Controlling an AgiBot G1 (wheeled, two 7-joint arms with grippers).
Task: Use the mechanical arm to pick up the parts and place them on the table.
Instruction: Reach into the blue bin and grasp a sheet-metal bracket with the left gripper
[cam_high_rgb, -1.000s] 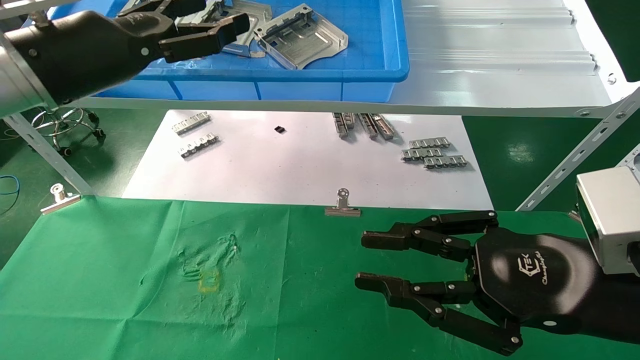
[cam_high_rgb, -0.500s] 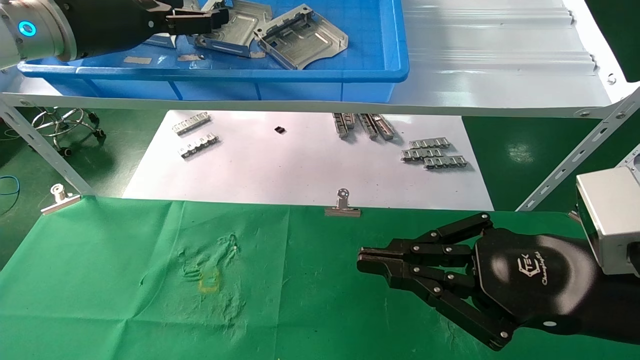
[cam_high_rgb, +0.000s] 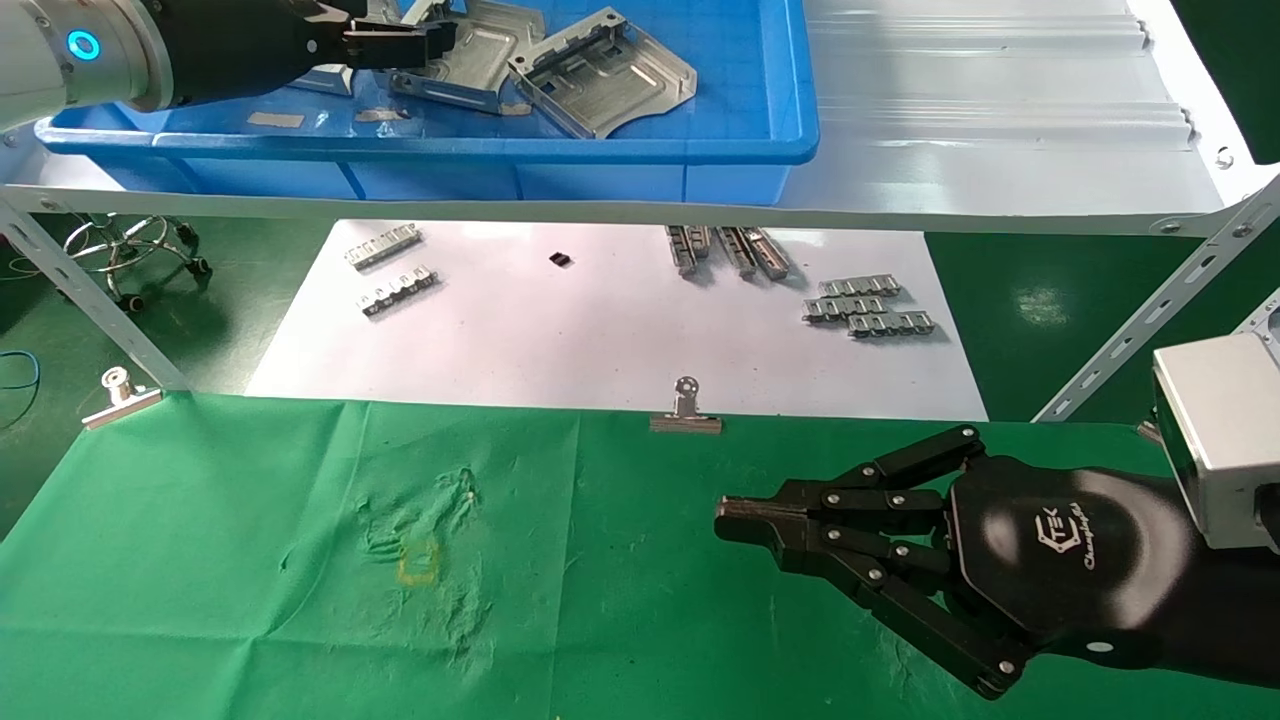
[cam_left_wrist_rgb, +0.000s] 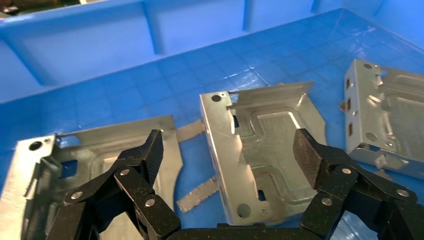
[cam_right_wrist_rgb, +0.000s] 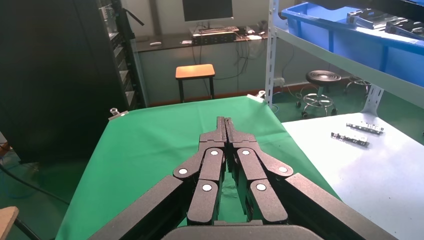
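left tool (cam_left_wrist_rgb: 227, 145) now lower over parts (cam_left_wrist_rgb: 260, 150) (fingers spread)

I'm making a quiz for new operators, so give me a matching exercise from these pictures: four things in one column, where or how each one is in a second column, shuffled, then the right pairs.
Things:
1. left gripper
2. right gripper
3. stamped metal plates
4. small toothed strips

Places or states:
A. lying on the white sheet
B. fingers shut, empty, over the green cloth table
C. fingers open around one plate in the bin
D. lying in the blue bin on the grey shelf

Pairs: 1-C, 2-B, 3-D, 4-A
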